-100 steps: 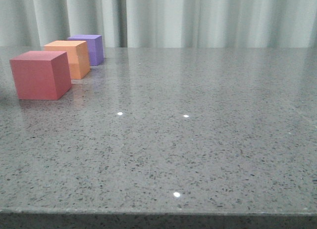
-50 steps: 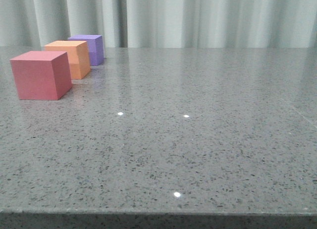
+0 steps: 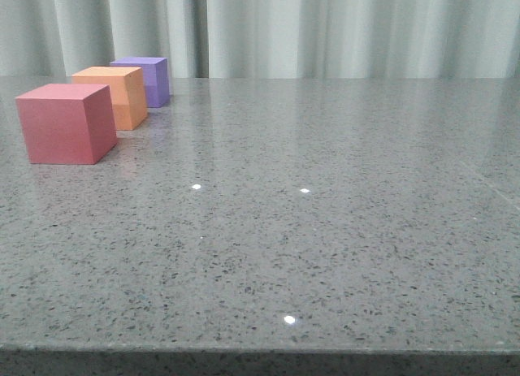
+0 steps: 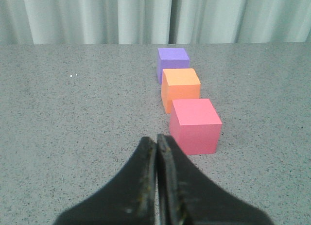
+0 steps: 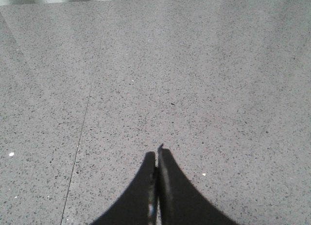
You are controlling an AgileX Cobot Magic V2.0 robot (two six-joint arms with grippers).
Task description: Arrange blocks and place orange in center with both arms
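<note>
Three cubes stand in a row at the table's far left: the red-pink block [image 3: 67, 123] nearest, the orange block [image 3: 115, 96] in the middle, the purple block [image 3: 146, 79] farthest. The left wrist view shows the same row: red-pink block [image 4: 196, 126], orange block [image 4: 181, 90], purple block [image 4: 173, 62]. My left gripper [image 4: 156, 139] is shut and empty, just short of the red-pink block and slightly to its side. My right gripper [image 5: 157, 154] is shut and empty over bare table, with no block in its view. Neither gripper shows in the front view.
The grey speckled tabletop [image 3: 325, 213] stretches wide to the right of the blocks. A pale curtain [image 3: 325, 27] hangs behind the table's far edge. The table's front edge [image 3: 260, 349] runs along the bottom of the front view.
A faint dark shadow at the left edge beside the red-pink block has gone from the front view. The three blocks have not moved.
</note>
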